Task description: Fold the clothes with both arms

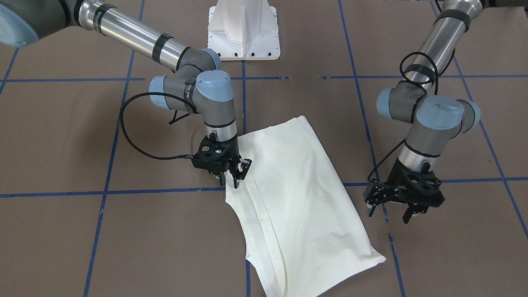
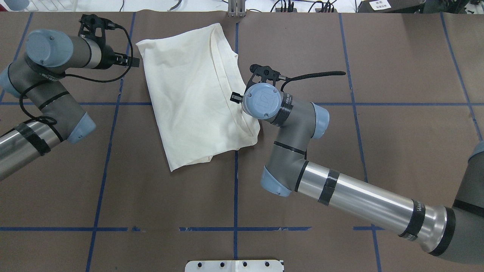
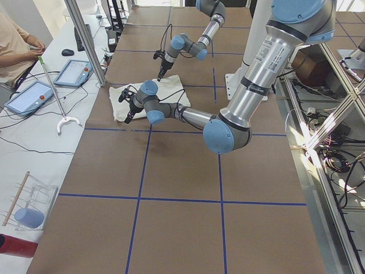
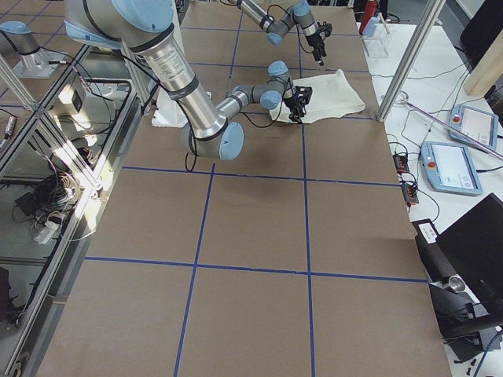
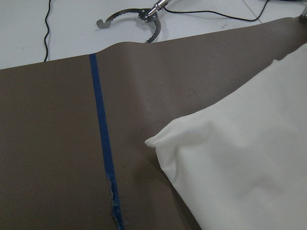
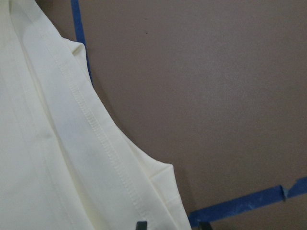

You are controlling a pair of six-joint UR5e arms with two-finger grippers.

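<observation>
Cream cotton, plain side up: the shirt point(image 1: 297, 194) lies folded into a rough oblong, set askew near the middle of the brown paper-covered worktop point(image 1: 62, 144). It crosses the blue tape point(image 1: 103, 192) that marks the worktop into a grid. We see a mostly smooth cloth with a few soft creases. Along one long side the folded layers sit stepped, and a double-stitched hem point(image 6: 96, 139) follows that edge.

The right fingers point(image 1: 238, 178) stand parted over this hemmed edge. In the right wrist view, one tip is above the cloth and the other above the bare paper. We cannot tell whether they touch the fabric.

The left fingers point(image 1: 409, 214) are spread wide over bare worktop, just beside the shirt's opposite side near a corner, and clear of the cloth.

White lettering on the right arm point(image 1: 123, 31), at its wrist joint and on its silver tube, is too small for us to read.
</observation>
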